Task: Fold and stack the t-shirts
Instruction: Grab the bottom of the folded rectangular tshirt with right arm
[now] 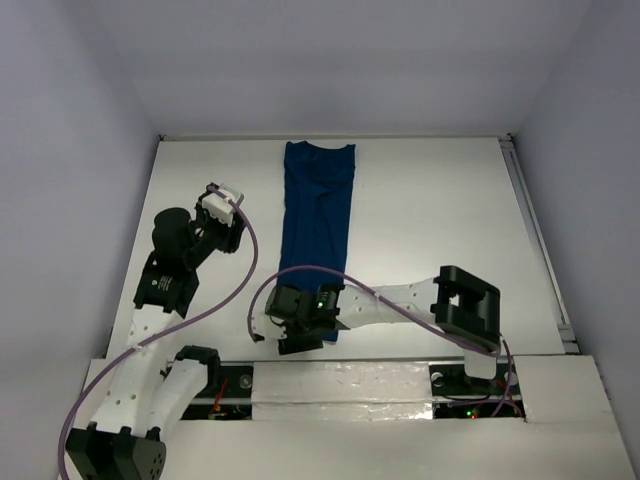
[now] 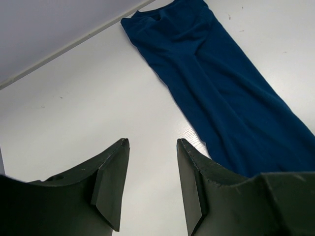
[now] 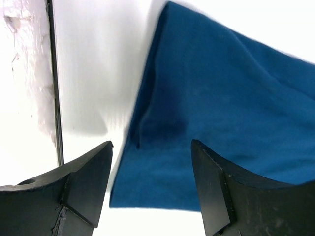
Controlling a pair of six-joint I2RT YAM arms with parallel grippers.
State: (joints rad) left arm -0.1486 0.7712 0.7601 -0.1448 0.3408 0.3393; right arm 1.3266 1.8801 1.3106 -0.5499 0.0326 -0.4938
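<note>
While the t-shirt lies on the white counter as a long, narrow blue strip, collar end far from the arms and hem end toward them, both arms are bent in toward it from opposite sides.

From its base off to the right of the hem, the right arm reaches across. Its dark elbow block is raised and its white forearm runs low toward the hem. The right end effector sits over the hem's left corner. In the right wrist view its end effector has the two dark fingers well apart, and the shirt's left edge and hem corner show in the gap between them. Nothing is clamped, and I cannot tell whether the fingertips touch the cloth.

Left of the shirt, the left arm is folded back on itself, its wrist raised beside the strip's middle and clear of the cloth. The left end effector points toward the collar end. Its wrist view shows that end effector spread apart above bare counter, with the shirt running past on the right.
</note>
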